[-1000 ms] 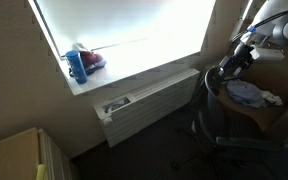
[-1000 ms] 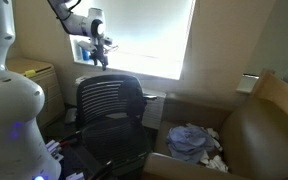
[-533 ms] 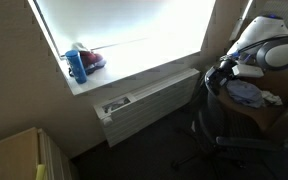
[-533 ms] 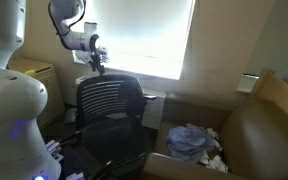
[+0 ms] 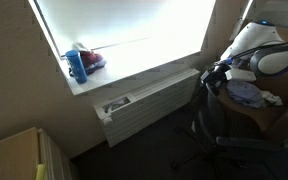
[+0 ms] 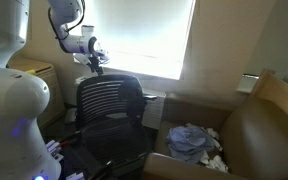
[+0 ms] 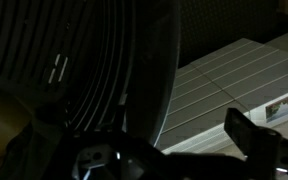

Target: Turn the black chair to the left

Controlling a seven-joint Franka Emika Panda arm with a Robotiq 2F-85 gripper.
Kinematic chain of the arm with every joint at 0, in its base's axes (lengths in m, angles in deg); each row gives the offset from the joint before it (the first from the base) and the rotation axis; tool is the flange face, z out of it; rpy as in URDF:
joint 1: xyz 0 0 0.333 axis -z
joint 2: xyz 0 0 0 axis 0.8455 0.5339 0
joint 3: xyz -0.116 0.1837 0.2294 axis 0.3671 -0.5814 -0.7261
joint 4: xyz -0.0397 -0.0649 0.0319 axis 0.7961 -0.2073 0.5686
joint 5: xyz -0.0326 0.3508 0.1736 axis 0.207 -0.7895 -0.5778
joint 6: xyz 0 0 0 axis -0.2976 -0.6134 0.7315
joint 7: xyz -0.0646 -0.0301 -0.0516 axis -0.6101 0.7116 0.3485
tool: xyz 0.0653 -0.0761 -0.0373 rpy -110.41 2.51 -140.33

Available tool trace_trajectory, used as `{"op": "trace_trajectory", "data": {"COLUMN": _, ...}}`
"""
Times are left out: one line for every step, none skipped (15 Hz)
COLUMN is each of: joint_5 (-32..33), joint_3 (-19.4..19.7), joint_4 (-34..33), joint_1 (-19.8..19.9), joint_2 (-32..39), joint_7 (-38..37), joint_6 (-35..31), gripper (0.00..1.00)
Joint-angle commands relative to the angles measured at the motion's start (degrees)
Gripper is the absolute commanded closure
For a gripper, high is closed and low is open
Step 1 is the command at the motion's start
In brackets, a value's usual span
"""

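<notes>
— Locating the black chair (image 6: 109, 100): where does it stand?

— Close to the window wall. In an exterior view its curved, ribbed backrest faces the camera, with the seat and armrests below it. In the wrist view the white slatted heater (image 7: 219, 85) under the sill lies just beyond the backrest.

— And the gripper (image 6: 96, 62)?

— It hangs at the top edge of the backrest, on the end of the white arm (image 6: 69, 25) that reaches in from above. In both exterior views it is small and dark, so its jaws are not legible there.

— Does the wrist view settle that?

— Largely. The dark rim of the backrest runs down the middle of the view, between the two fingers (image 7: 254, 132), which stand spread wide apart. The view is very dark, so I cannot tell whether either finger touches the rim.

— What else is in the scene?

— A blue bottle (image 5: 77, 66) and a red object (image 5: 94, 60) sit side by side on the sill, well apart from the chair. A heap of pale cloth (image 6: 194, 140) lies on a brown piece of furniture (image 6: 252, 125) beside the chair. A pale cabinet (image 5: 14, 155) fills the lower corner in an exterior view.
</notes>
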Motion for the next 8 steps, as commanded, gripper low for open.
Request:
{"op": "trace_trajectory", "data": {"joint_5": -0.3, "joint_3": 2.5, "joint_4": -0.5, "joint_1": -0.9, "joint_2": 1.6, "joint_7": -2.6, "joint_6": 3.3, "gripper": 0.0}}
{"op": "trace_trajectory", "data": {"joint_5": -0.6, "joint_3": 1.2, "joint_4": 0.0, "joint_1": -0.3, "joint_2": 0.3, "joint_7": -0.6, "joint_6": 2.0, "gripper": 0.0}}
{"op": "trace_trajectory", "data": {"joint_5": -0.5, "joint_3": 1.7, "joint_4": 0.1, "joint_1": -0.2, "joint_2": 0.7, "joint_7": -1.2, "joint_6": 2.3, "gripper": 0.0}}
{"op": "trace_trajectory", "data": {"joint_5": -0.5, "joint_3": 2.0, "joint_4": 0.0, "joint_1": -0.2, "joint_2": 1.1, "joint_7": -1.4, "joint_6": 2.3, "gripper": 0.0}}
{"op": "trace_trajectory", "data": {"joint_5": -0.5, "joint_3": 2.1, "joint_4": 0.0, "joint_1": -0.3, "joint_2": 1.4, "joint_7": -1.4, "joint_6": 2.3, "gripper": 0.0}}
{"op": "trace_trajectory", "data": {"joint_5": -0.5, "joint_3": 2.1, "joint_4": 0.0, "joint_1": -0.3, "joint_2": 1.5, "joint_7": -1.5, "joint_6": 2.3, "gripper": 0.0}}
{"op": "trace_trajectory", "data": {"joint_5": -3.0, "joint_3": 0.3, "joint_4": -0.1, "joint_1": 0.9, "joint_2": 2.2, "joint_7": -0.4, "joint_6": 1.8, "gripper": 0.0}}
{"op": "trace_trajectory", "data": {"joint_5": -0.8, "joint_3": 2.4, "joint_4": -0.6, "joint_1": -1.0, "joint_2": 3.2, "joint_7": -2.8, "joint_6": 2.2, "gripper": 0.0}}
